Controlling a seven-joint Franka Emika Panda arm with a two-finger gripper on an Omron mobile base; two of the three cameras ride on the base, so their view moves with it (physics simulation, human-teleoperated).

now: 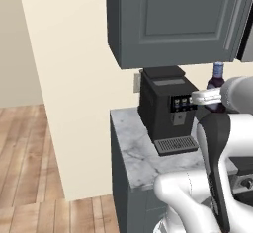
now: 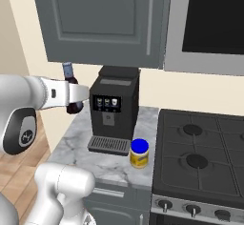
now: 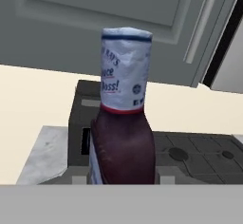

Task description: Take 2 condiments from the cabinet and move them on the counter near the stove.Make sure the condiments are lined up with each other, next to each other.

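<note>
**Robot arm holds a dark sauce bottle in the air beside a coffee machine**

Seen from the right base camera, the white arm reaches in from nine o'clock. Its gripper (image 2: 75, 101) is pinched on the dark brown bottle (image 2: 71, 93), held upright above the counter (image 2: 76, 145) — clear of the marble. At centre stands a black coffee machine (image 2: 113, 112). Below it, toward five o'clock, the yellow jar (image 2: 139, 154) with a blue lid sits on the counter, just beside the stove (image 2: 200, 167). The cabinet (image 2: 100, 21) hangs at twelve o'clock, door closed.
</note>
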